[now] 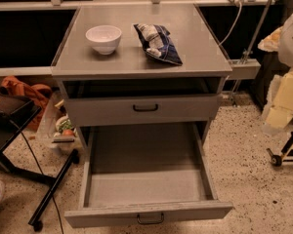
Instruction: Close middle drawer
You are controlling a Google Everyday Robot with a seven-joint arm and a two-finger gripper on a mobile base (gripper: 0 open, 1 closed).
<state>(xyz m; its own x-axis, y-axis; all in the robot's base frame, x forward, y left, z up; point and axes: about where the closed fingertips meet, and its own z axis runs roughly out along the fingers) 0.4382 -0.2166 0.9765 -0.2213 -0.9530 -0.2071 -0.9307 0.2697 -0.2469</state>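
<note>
The middle drawer is pulled far out of the grey cabinet towards me. It is a long, deep grey tray and it is empty. Its low, wide front panel lies near the bottom edge of the view and carries a small black loop handle. Above it, another grey drawer front with a black handle sits just under the cabinet top, with a dark gap above it. Anything below the open drawer is hidden. My gripper is in this view.
A white bowl and a dark blue snack bag lie on the cabinet top. A black stand with legs is at the left. My blurred white and pale-yellow gripper and a wheeled stand are at the right. The floor is speckled.
</note>
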